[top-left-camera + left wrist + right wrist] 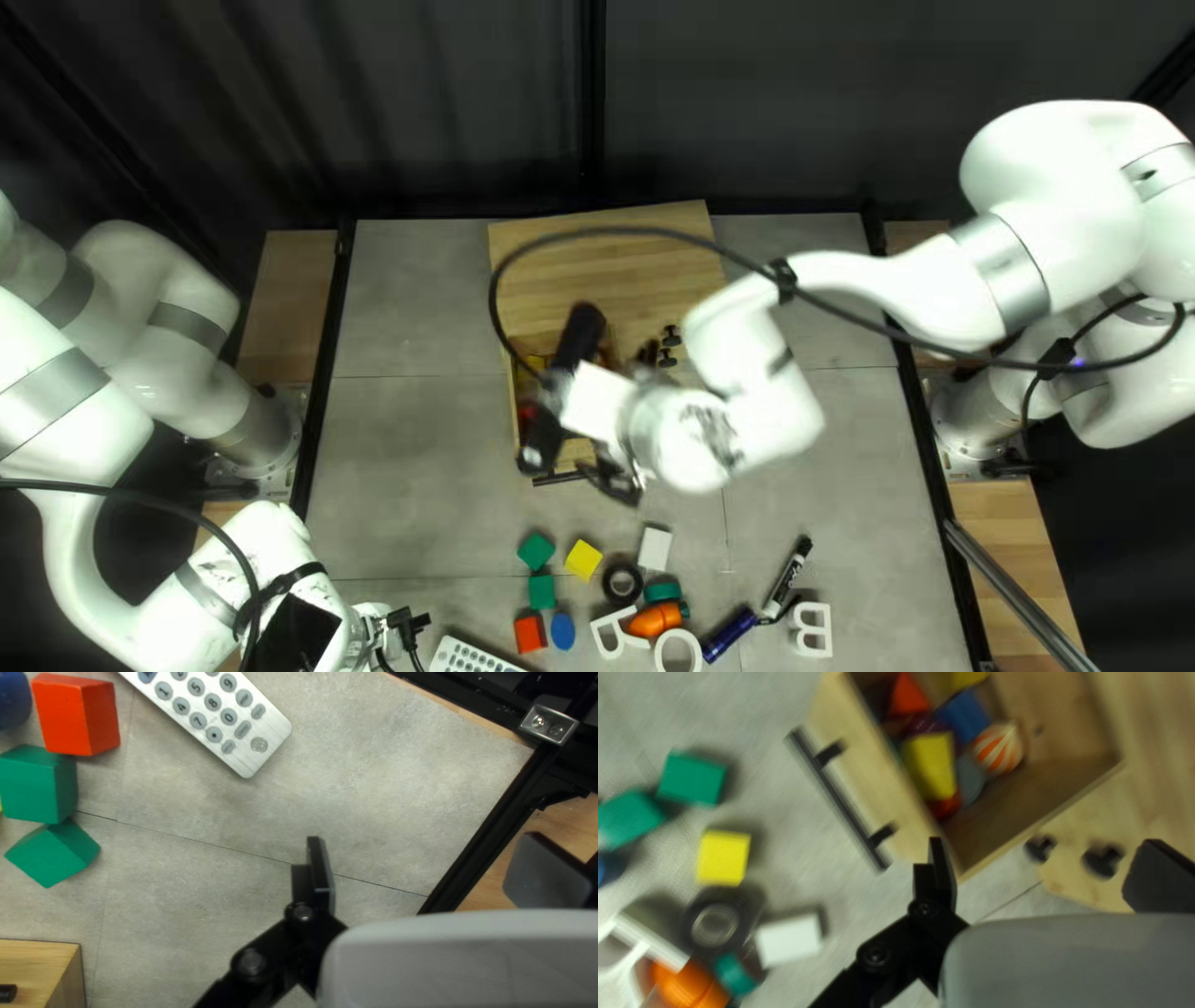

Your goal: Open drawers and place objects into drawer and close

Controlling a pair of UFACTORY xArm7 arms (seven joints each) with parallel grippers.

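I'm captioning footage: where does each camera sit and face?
Top left view: above the table's near edge, angled down toward curtain; both arms show.
Left wrist view: on that arm, along the left claw, open, facing the remote.
Right wrist view: on that arm, along the right claw, open, facing the drawer.
Wrist views share two green blocks.

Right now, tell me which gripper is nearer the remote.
Left. The left gripper is close beside the remote; the right gripper is farther off, by the open drawer.

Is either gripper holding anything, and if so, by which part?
Nothing is held: the left gripper and the right gripper both stand open, no thing gripped.
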